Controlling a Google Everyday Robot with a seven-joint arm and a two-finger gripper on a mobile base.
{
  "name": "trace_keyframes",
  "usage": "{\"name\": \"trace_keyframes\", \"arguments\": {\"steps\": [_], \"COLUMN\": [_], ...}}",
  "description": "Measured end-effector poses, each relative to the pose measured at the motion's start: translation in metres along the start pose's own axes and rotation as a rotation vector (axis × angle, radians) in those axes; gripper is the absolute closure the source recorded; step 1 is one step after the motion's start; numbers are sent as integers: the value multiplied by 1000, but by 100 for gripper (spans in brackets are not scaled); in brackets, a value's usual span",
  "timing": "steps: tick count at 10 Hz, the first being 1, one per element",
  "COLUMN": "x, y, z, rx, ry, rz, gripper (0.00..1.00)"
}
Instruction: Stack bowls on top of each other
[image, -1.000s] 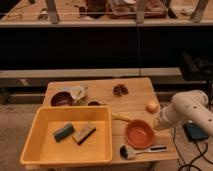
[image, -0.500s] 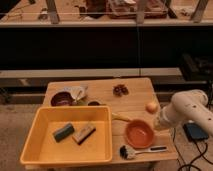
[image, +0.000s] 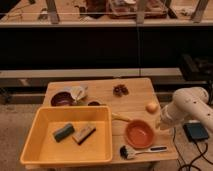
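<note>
The arm is shifting slightly to the right since the earlier frames; the bowls are keeping their places.

Camera view: white arm is reaching in from the right and bending down over the table. The pincer is sitting just beside the right rim of the orange-red bowl; clenched or released, cannot tell. Maroon bowl is lying well apart at the far left, just beside a white cup. Yellow tub, holding a green sponge, is standing left of the orange-red bowl and in front of the maroon one. Dish brush is lying just in front of the orange-red bowl.
</note>
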Motion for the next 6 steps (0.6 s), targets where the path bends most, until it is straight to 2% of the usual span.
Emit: {"name": "trace_keyframes", "arguments": {"steps": [2,4,6], "x": [-1,-1,-3], "y": [1,-2,-3], "z": [1,2,2], "rx": [-15,-12,-5], "ry": [-7,-12,-16], "rz": [-12,-23,-27], "gripper": [70,78,69]}}
